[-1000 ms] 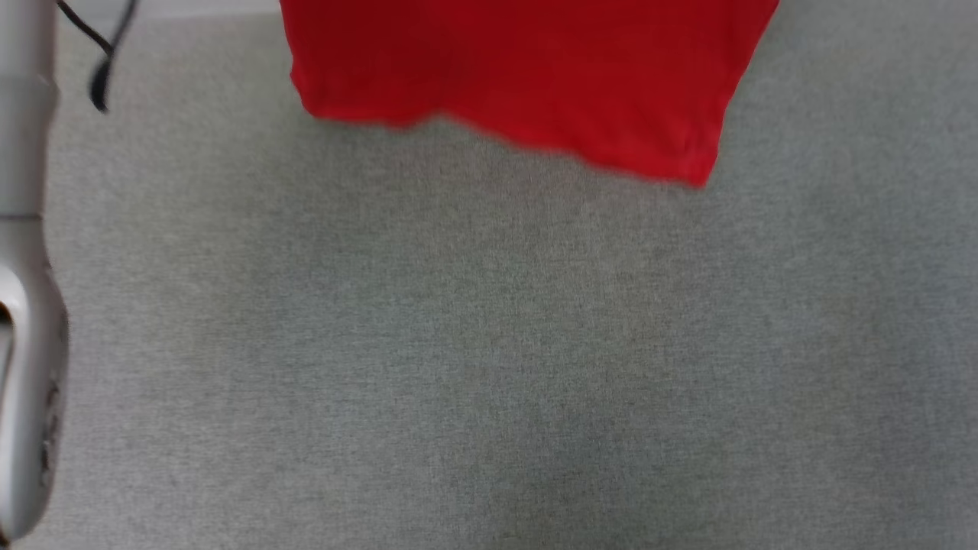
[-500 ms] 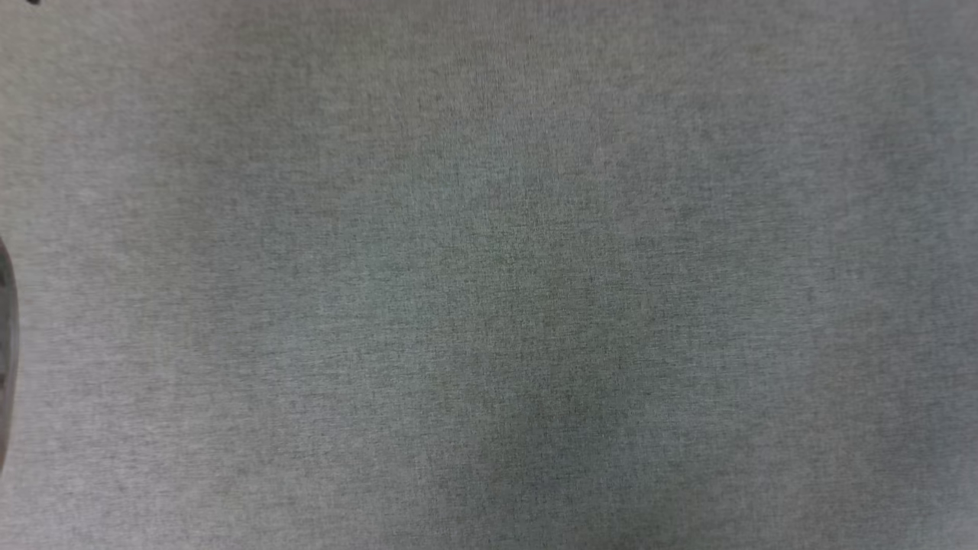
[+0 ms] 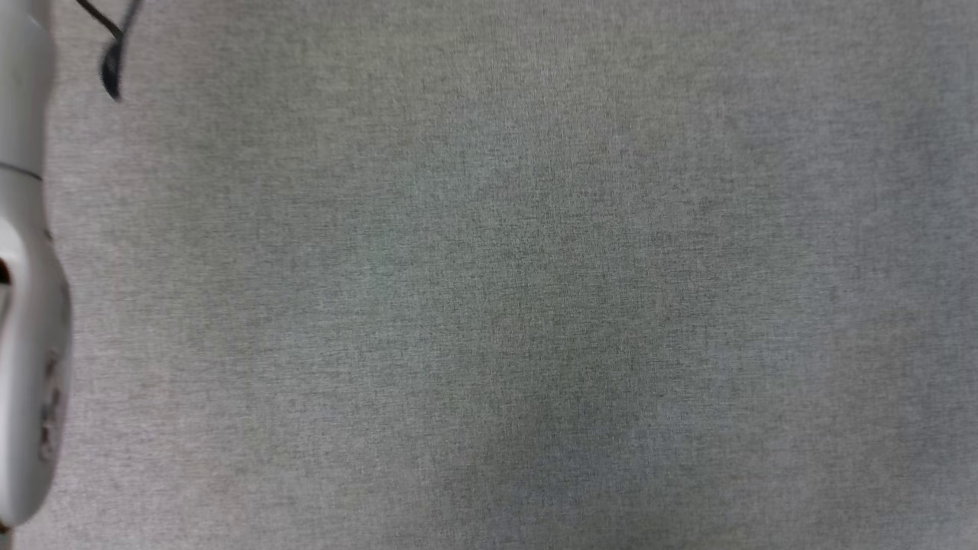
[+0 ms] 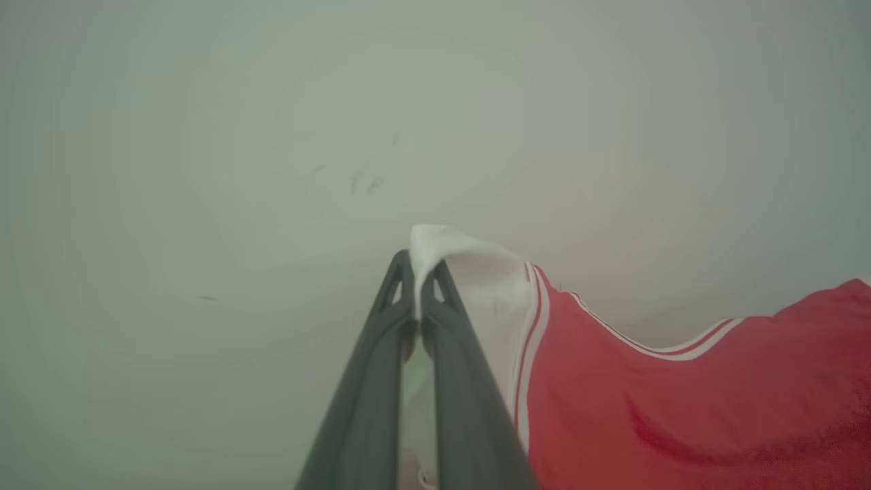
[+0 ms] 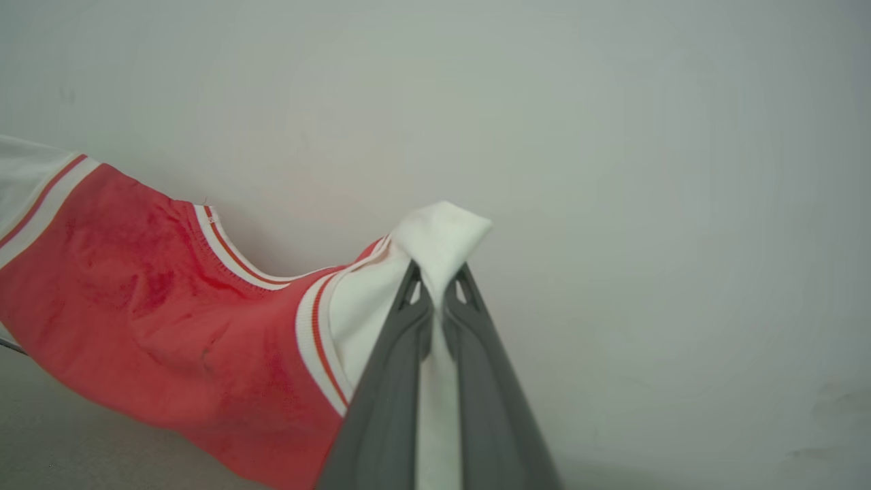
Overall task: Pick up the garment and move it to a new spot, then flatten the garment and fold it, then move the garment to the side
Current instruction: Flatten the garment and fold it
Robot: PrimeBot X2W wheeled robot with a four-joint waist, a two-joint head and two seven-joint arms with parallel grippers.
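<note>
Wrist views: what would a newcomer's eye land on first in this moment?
The red garment with striped trim stands out in both wrist views, sagging against a pale background. The right gripper and the left gripper are each shut on a white corner of it. The head view looks down on a grey fabric surface, a pale forearm at its left edge.

This looks like a bare robot lab or test room, though little here settles it. A plain pale wall (image 5: 646,136) carries a few faint scuff marks (image 4: 367,180). Below it spreads a uniform grey, finely woven surface (image 3: 489,305); whether it is a covered counter or carpet cannot be told. A pale robot forearm (image 3: 27,321) and a loose black cable (image 3: 113,69) show at its edge.
</note>
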